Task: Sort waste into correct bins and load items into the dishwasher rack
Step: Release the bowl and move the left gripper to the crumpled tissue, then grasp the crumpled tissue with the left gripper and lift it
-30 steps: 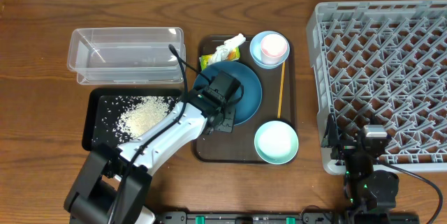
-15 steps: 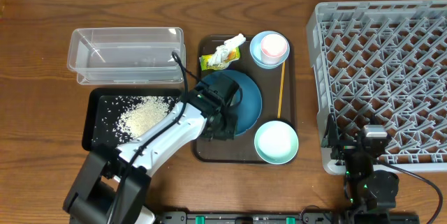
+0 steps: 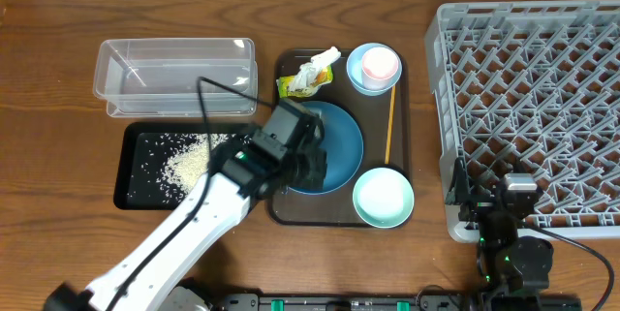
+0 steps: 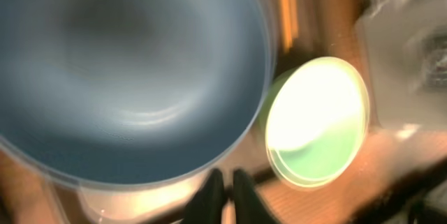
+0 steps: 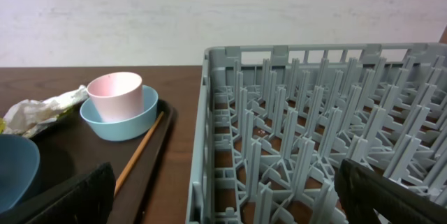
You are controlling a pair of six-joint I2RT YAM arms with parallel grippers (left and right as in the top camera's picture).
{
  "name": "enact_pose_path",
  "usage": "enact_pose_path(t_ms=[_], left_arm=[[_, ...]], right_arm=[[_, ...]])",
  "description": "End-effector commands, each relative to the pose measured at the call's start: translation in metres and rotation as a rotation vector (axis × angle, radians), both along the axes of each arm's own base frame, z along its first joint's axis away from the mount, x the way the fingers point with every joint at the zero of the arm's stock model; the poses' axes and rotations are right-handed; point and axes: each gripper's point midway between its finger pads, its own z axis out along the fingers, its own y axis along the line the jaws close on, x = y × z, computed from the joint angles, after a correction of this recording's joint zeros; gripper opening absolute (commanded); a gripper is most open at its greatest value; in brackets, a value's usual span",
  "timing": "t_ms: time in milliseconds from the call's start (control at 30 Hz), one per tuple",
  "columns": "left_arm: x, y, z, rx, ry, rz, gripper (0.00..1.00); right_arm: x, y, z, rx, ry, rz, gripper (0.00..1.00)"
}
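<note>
The dark-blue dish lies on the brown serving tray and fills the blurred left wrist view. My left gripper is shut and empty, its tips just short of the dish's near rim. The mint-green bowl sits at the tray's front right. The pink cup stands in the pale-blue bowl. Rice lies in the black tray. My right gripper is open at the rack's front edge.
The clear tub stands behind the black tray. The yellow-green wrapper and a crumpled paper scrap lie at the serving tray's back left. A wooden chopstick lies beside the dish.
My left arm has swung out leftward and its gripper head has drawn back a little toward the dish's near-left rim. The dish and the right arm have not moved.
</note>
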Motion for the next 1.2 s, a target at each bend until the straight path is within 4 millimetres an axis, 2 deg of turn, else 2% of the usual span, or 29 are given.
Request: enact_pose_path(t_ms=[0, 100, 167, 300, 400, 633, 733, 933, 1167], left_arm=[[0.017, -0.001, 0.033, -0.025, -0.17, -0.018, 0.31], [0.03, -0.003, 0.059, -0.049, -0.236, -0.02, 0.54], [0.043, -0.003, 0.073, -0.038, -0.286, -0.036, 0.63], [0.078, 0.004, 0.091, 0.019, -0.364, -0.036, 0.67], [0.104, 0.004, 0.091, 0.092, -0.425, -0.1, 0.66], [0.168, -0.002, 0.044, 0.268, -0.529, -0.127, 0.67], [0.195, 0.007, 0.018, 0.372, -0.554, -0.081, 0.66], [0.213, 0.007, -0.023, 0.413, -0.535, -0.087, 0.66], [0.223, 0.025, -0.057, 0.445, -0.473, -0.069, 0.67]], right_arm=[[0.0, 0.001, -0.001, 0.006, 0.003, 0.003, 0.99], [0.0, 0.001, -0.001, 0.006, 0.003, 0.002, 0.99], [0.0, 0.001, -0.001, 0.006, 0.003, 0.002, 0.99], [0.0, 0.001, -0.001, 0.006, 0.003, 0.002, 0.99], [0.0, 0.001, -0.001, 0.006, 0.003, 0.003, 0.99], [0.0, 0.001, -0.001, 0.006, 0.003, 0.002, 0.99], [0.0, 0.001, -0.001, 0.006, 0.003, 0.002, 0.99], [0.0, 0.001, -0.001, 0.006, 0.003, 0.003, 0.99], [0.0, 0.001, -0.001, 0.006, 0.003, 0.003, 0.99]])
